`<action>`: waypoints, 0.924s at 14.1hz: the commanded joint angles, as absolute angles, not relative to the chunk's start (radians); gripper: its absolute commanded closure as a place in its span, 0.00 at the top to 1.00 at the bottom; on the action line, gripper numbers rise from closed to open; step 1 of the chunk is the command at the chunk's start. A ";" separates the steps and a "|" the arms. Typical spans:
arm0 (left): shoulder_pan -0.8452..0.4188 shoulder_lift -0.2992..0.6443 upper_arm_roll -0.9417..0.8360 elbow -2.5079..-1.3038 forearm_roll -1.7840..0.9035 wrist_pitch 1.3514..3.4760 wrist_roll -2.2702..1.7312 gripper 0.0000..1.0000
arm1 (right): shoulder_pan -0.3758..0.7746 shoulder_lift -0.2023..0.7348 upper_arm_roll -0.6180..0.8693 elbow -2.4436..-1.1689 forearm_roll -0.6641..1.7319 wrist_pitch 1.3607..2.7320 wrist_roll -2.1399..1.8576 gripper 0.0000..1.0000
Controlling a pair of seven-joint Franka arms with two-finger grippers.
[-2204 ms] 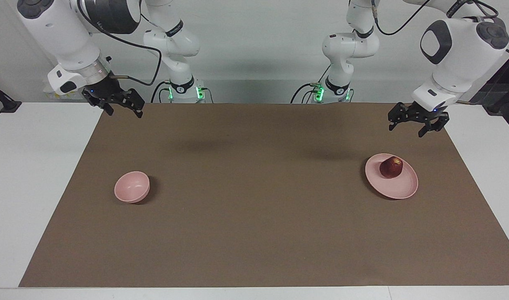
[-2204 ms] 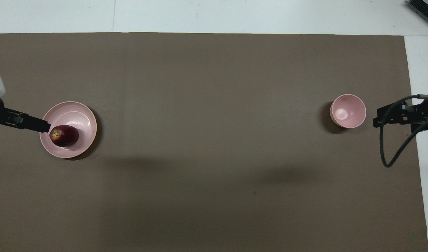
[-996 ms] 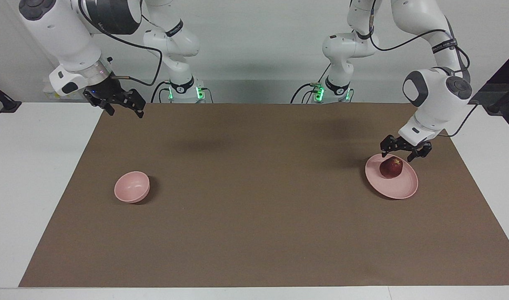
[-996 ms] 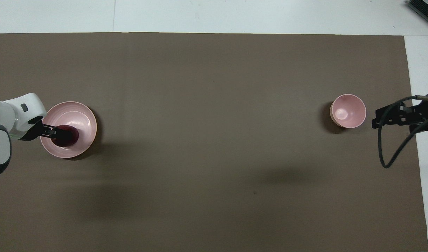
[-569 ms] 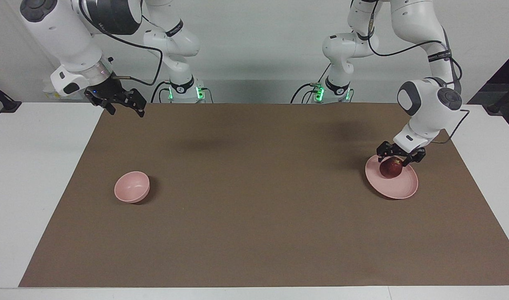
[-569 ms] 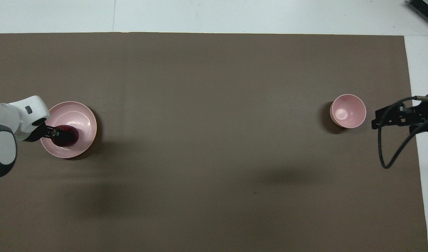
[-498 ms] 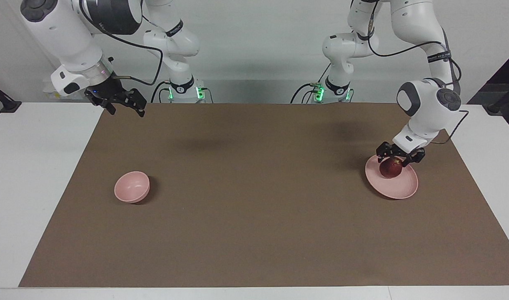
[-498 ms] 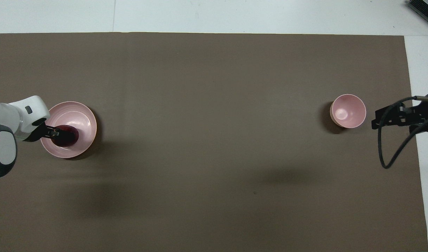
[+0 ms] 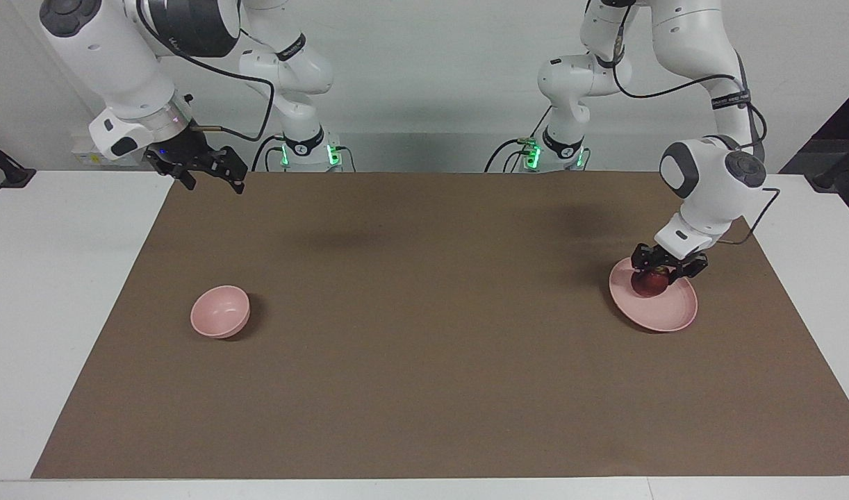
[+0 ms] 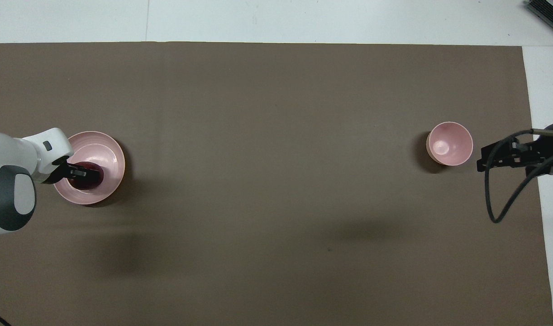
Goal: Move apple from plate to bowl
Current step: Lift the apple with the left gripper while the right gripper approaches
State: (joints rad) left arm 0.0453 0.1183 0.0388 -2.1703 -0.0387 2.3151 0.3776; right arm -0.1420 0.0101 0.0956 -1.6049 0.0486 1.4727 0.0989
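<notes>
At the right of the facing view, a little below mid-height, the left gripper (image 9: 668, 268) is down on the apple (image 9: 651, 283), which sits on the plate (image 9: 664, 310). Its fingers straddle the fruit, one on each side, and look closed against it, though the apple has not left the plate. In the overhead view the same gripper (image 10: 79, 172) shows at the left edge of the frame, covering most of the dark red apple (image 10: 90, 179) on the pink plate (image 10: 105, 151).

The step in hand appears to be the grasp. The next move likely calls for a straight lift clear of the plate, then a long carry across the brown mat on the table (image 9: 21, 292), since the bowl (image 9: 220, 312) stands well apart, at the left of the facing view. A round, smooth apple could slip or roll if the hold is off-center.

The plate holds only the apple, set toward the rim nearest the robots. The bowl (image 10: 450, 143), at the right of the overhead view, is upright and empty.

At the upper left of the facing view, the right gripper (image 9: 209, 171) waits in the air over the mat's side, its fingers apart and holding nothing.
</notes>
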 commanded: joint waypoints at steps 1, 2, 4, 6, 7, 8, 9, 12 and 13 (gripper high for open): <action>0.057 0.121 0.035 -2.168 -0.054 2.327 0.403 0.00 | -0.144 -0.015 0.107 -1.644 0.051 1.480 0.106 1.00; 0.057 0.123 0.035 -2.151 -0.054 2.324 0.403 0.00 | -0.143 -0.015 0.107 -1.655 0.055 1.480 0.109 1.00; 0.045 0.117 0.034 -2.102 -0.054 2.266 0.400 0.00 | -0.124 -0.020 0.107 -1.666 0.057 1.488 0.150 1.00; 0.031 0.107 0.023 -2.048 -0.055 2.183 0.391 0.00 | -0.114 -0.021 0.107 -1.669 0.072 1.483 0.188 1.00; 0.028 0.104 0.021 -2.022 -0.080 2.134 0.390 0.00 | -0.110 -0.012 0.107 -1.670 0.104 1.473 0.213 1.00; 0.026 0.107 0.020 -1.982 -0.153 2.082 0.391 0.00 | -0.110 -0.005 0.107 -1.680 0.135 1.473 0.253 1.00; 0.017 0.113 0.020 -1.945 -0.237 2.036 0.391 0.00 | -0.110 -0.005 0.107 -1.687 0.143 1.479 0.288 1.00; -0.030 0.107 0.017 -1.907 -0.328 1.982 0.388 0.00 | -0.091 0.021 0.107 -1.689 0.230 1.474 0.397 1.00; -0.043 0.104 0.015 -1.905 -0.372 1.974 0.373 0.00 | -0.087 0.031 0.107 -1.689 0.257 1.473 0.444 1.00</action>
